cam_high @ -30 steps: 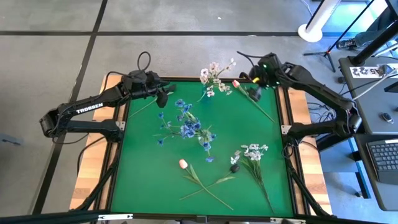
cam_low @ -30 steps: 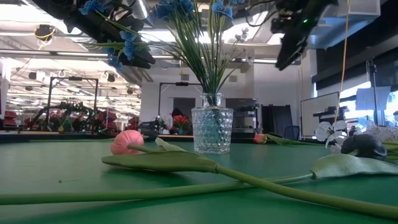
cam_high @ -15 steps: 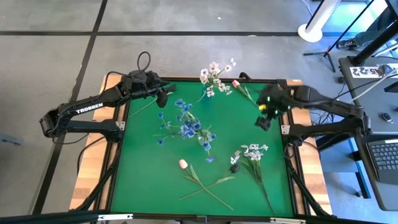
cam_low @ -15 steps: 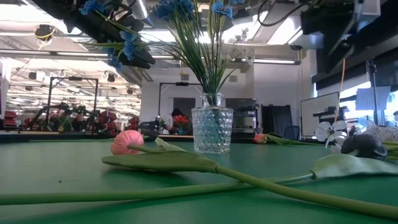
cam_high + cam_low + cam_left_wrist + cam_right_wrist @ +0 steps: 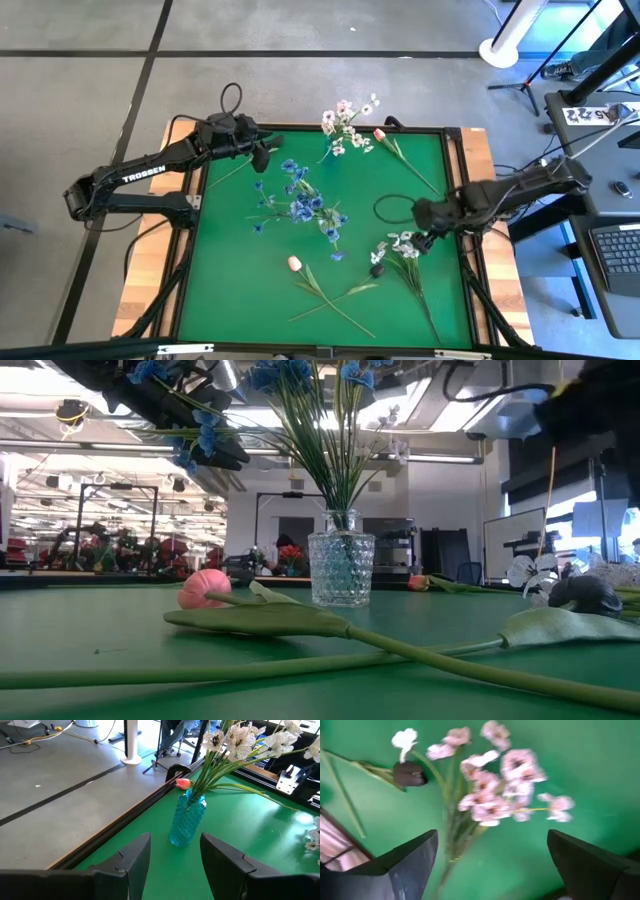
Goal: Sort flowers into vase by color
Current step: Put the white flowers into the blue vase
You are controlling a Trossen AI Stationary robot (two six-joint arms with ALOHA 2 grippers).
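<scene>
A loose white-blossom spray (image 5: 404, 245) lies near the table's right edge, with a dark bud (image 5: 377, 270) beside it. My right gripper (image 5: 428, 238) hovers open just above that spray; its wrist view shows the blossoms (image 5: 504, 784) and the dark bud (image 5: 409, 773) ahead of the fingers. A clear vase (image 5: 341, 568) mid-table holds blue flowers (image 5: 300, 205). A blue vase (image 5: 187, 820) at the far edge holds white flowers (image 5: 345, 125). Two pink tulips lie flat, one far (image 5: 379, 134) and one near (image 5: 294, 263). My left gripper (image 5: 262, 155) waits open by the far-left corner.
The near tulip's stem and leaves (image 5: 330, 625) stretch across the mat's near part. The far tulip's stem (image 5: 415, 170) runs toward the right edge. The table's raised frame (image 5: 465, 250) stands close to my right gripper. Bare green mat (image 5: 230, 270) lies at the near left.
My right gripper has swung from the far edge by the pink tulip toward the near edge along the table's right side. It has come down over the loose white spray. No flower has moved.
</scene>
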